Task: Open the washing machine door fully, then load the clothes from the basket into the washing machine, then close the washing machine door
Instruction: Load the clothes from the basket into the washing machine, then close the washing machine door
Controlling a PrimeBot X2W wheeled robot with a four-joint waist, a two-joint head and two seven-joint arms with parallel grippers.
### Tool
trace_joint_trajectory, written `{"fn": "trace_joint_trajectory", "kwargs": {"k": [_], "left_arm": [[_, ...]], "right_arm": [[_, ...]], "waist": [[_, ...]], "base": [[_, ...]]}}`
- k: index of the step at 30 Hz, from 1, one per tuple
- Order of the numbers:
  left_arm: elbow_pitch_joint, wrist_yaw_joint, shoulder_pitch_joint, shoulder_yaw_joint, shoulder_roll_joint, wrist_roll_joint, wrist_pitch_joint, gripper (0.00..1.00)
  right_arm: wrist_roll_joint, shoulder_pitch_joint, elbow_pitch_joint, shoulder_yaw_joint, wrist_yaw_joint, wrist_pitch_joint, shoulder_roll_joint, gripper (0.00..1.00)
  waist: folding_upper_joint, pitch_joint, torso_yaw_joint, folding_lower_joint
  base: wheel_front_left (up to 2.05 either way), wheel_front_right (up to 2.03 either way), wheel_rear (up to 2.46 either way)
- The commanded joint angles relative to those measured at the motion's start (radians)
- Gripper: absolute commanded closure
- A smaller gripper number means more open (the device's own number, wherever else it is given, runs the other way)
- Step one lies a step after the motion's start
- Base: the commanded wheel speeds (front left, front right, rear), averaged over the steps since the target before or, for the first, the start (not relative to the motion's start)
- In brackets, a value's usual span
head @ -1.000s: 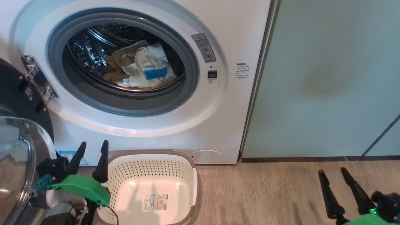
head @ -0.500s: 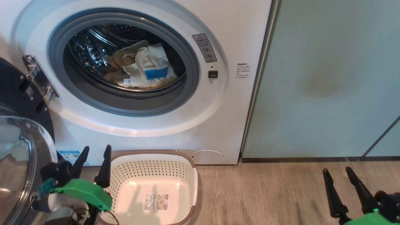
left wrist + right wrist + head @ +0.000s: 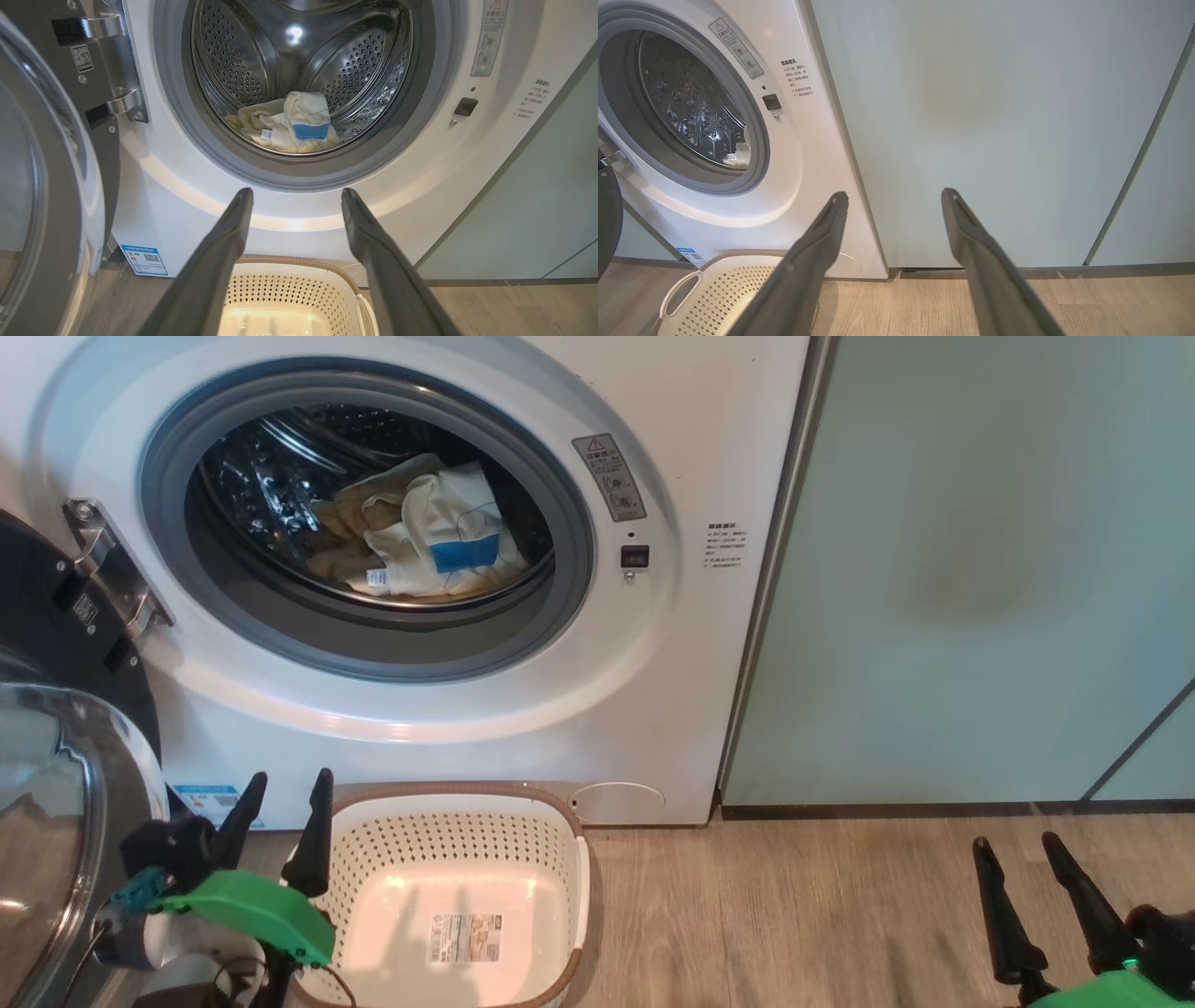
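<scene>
Clothes (image 3: 429, 537) lie inside the drum of the washing machine (image 3: 672, 691). Head view: washing machine door (image 3: 42, 803) swung open at left; basket (image 3: 448, 807) on the floor just before the machine; left gripper (image 3: 289, 777) and right gripper (image 3: 1015, 842) both spread wide, holding nothing. Left wrist view: the left gripper points at the drum opening. Right wrist view: the right gripper faces a pale green cabinet (image 3: 994, 116).

The floor (image 3: 822, 915) is pale grey-brown wood-look planking. The white washing machine (image 3: 672, 691) stands on it at the left. The pale green cabinet (image 3: 980, 569) is just beside it, on a dark plinth (image 3: 887, 811). The cream perforated basket (image 3: 448, 845), brown-rimmed, sits on the planks right in front of the washer's base.
</scene>
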Motion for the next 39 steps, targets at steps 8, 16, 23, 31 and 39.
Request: {"fn": "trace_joint_trajectory", "kwargs": {"k": [8,16,23,31,39], "left_arm": [[-0.033,-0.001,-0.047,0.031,0.028,-0.001,-0.008,0.0],[-0.033,-0.001,-0.048,0.03,0.031,-0.001,-0.008,0.0],[-0.036,-0.001,-0.045,0.031,0.028,0.0,-0.008,0.0],[-0.039,-0.001,-0.043,0.02,0.032,-0.007,-0.008,0.0],[-0.042,-0.001,-0.036,0.012,0.03,-0.006,-0.008,0.0]], "right_arm": [[-0.005,-0.028,-0.03,0.016,0.001,-0.007,-0.01,0.0],[-0.004,-0.027,-0.029,0.016,0.001,-0.007,-0.008,0.0],[-0.003,-0.025,-0.028,0.016,0.001,-0.007,-0.007,0.0],[-0.003,-0.024,-0.028,0.016,0.001,-0.007,-0.008,0.0],[-0.003,-0.02,-0.028,0.015,0.001,-0.007,-0.01,0.0]], "waist": [[-0.0001,0.0,0.003,0.0],[-0.0001,-0.002,0.002,0.0],[-0.0001,-0.003,0.003,0.0],[-0.0001,-0.008,0.003,0.0],[-0.0001,-0.015,0.003,0.0]], "base": [[-0.12,0.11,0.0],[-1.15,0.94,0.21],[-2.03,1.8,0.23],[-1.94,1.6,0.34],[-0.71,0.71,0.0]]}}
